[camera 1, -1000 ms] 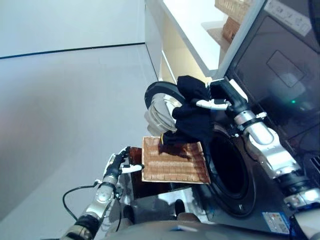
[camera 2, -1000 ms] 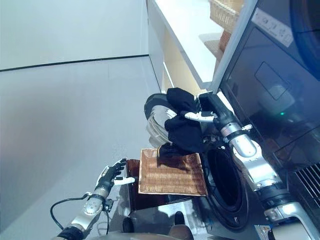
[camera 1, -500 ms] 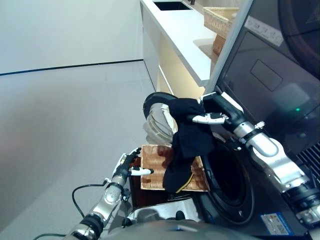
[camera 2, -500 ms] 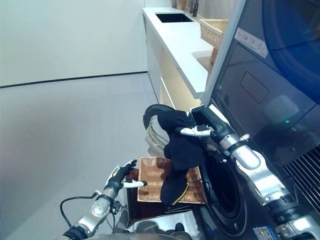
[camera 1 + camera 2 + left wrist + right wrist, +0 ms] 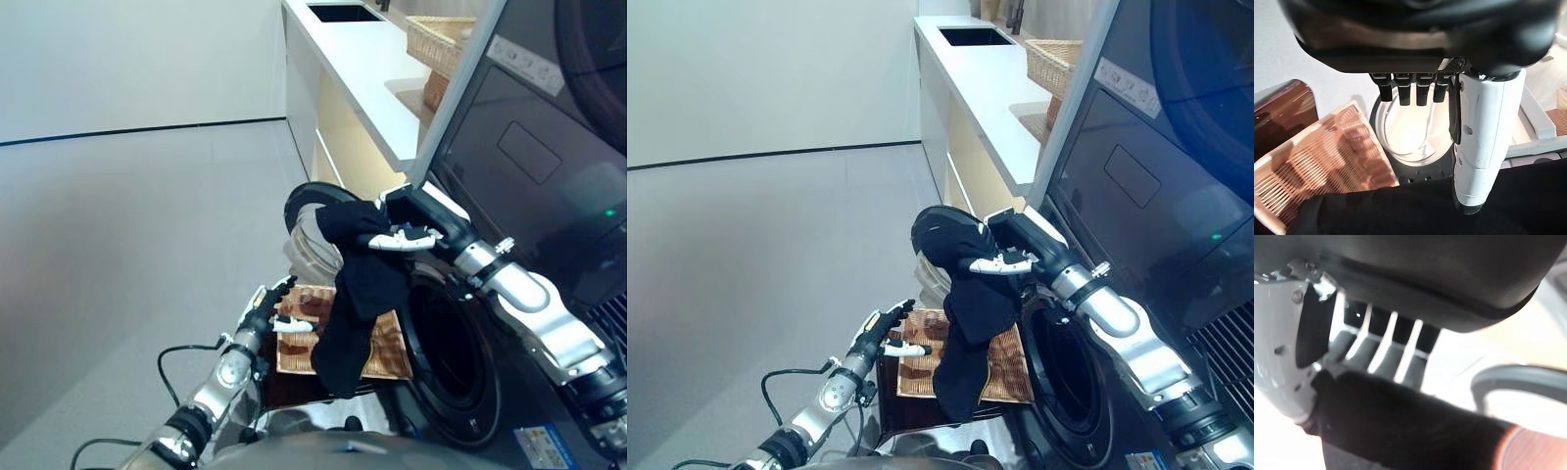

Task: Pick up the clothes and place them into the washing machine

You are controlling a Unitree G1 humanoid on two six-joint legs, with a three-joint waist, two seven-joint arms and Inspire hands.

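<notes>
My right hand is shut on a black garment and holds it up in front of the washing machine's open door. The cloth hangs down over the wicker basket on its dark brown box, beside the drum opening. The right wrist view shows the thumb and fingers closed on the black cloth. My left hand is open at the basket's left edge, fingers straight; in the left wrist view it is above the basket, with the black cloth below.
The washing machine's dark front rises at the right. A white counter with a sink and a wicker basket runs behind it. Grey floor lies open to the left.
My right hand has drawn the garment a little left and up, so it hangs longer over the basket. My left hand has moved up and right, closer to the basket.
</notes>
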